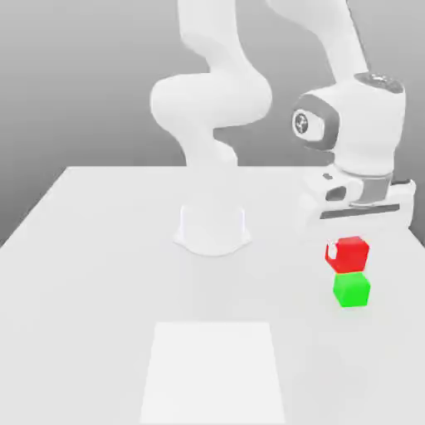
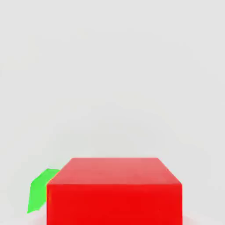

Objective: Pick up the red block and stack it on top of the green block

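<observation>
The red block [image 1: 352, 253] sits between the pale fingers of my gripper [image 1: 348, 255], which is shut on it; one finger [image 1: 332, 251] overlaps the block's side on the exterior view's left. Directly beneath it the green block [image 1: 352, 290] rests on the white table [image 1: 100, 266], toward the exterior view's right. The red block's underside is level with the green block's top; I cannot tell whether they touch. In the hand view the red block [image 2: 114, 189] is large and close, and a sliver of the green block [image 2: 38, 193] peeks out from under one of its sides.
The arm's round base [image 1: 212, 228] stands at the middle of the table, to the exterior view's left of the blocks. A lighter rectangular patch [image 1: 214, 369] lies flat near the front edge. The table's edge on the exterior view's right runs close to the blocks.
</observation>
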Action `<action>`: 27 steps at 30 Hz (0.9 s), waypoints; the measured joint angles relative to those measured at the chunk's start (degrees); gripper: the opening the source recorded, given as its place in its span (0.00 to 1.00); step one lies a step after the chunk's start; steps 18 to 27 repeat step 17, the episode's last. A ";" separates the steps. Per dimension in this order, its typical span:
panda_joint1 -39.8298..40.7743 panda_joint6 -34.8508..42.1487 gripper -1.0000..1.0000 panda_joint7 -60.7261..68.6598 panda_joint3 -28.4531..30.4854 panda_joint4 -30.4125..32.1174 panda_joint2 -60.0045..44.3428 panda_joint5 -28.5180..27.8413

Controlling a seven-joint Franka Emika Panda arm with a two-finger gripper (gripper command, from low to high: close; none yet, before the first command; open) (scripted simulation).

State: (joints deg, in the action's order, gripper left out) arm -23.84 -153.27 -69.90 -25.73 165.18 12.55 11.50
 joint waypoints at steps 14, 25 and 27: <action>7.01 -10.21 0.00 -19.92 -5.29 -0.36 -12.96 -22.56; 6.88 -13.68 0.00 -19.98 -5.67 -0.22 -15.63 -22.65; 6.88 -13.68 0.00 -19.98 -5.67 -0.22 -15.63 -22.65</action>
